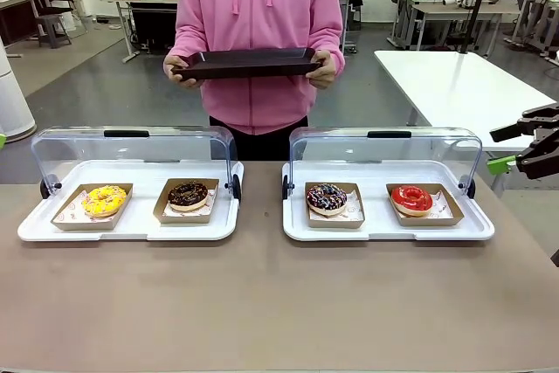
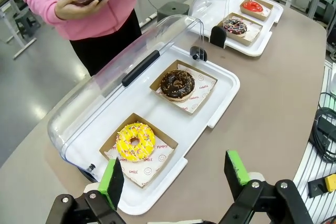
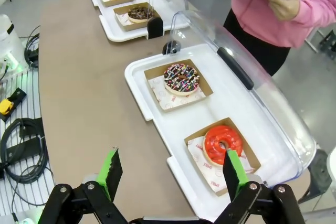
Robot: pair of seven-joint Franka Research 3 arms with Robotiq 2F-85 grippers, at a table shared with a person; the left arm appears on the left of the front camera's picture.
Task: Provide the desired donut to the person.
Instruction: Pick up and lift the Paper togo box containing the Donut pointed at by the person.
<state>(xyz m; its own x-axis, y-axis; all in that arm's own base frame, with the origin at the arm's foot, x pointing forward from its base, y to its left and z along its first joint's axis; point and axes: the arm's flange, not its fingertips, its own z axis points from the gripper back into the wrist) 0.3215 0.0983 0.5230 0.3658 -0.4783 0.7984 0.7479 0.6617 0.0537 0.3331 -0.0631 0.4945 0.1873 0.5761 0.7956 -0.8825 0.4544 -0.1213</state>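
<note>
At the bottom of each wrist frame, the left gripper [image 2: 173, 174] and the right gripper [image 3: 172, 170] are being held wide apart, nothing gripped. Mid-frame in the front view, the yellow donut [image 1: 105, 200] and chocolate donut [image 1: 188, 195] are being displayed on the left-hand white tray [image 1: 131, 231], the sprinkled donut [image 1: 327, 198] and red donut [image 1: 411, 199] on the right-hand white tray [image 1: 384, 233]. At top centre, a dark tray [image 1: 249, 63] is being held by the person [image 1: 256, 6].

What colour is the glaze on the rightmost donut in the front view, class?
Red; the donut shows best in the right wrist view.
</note>
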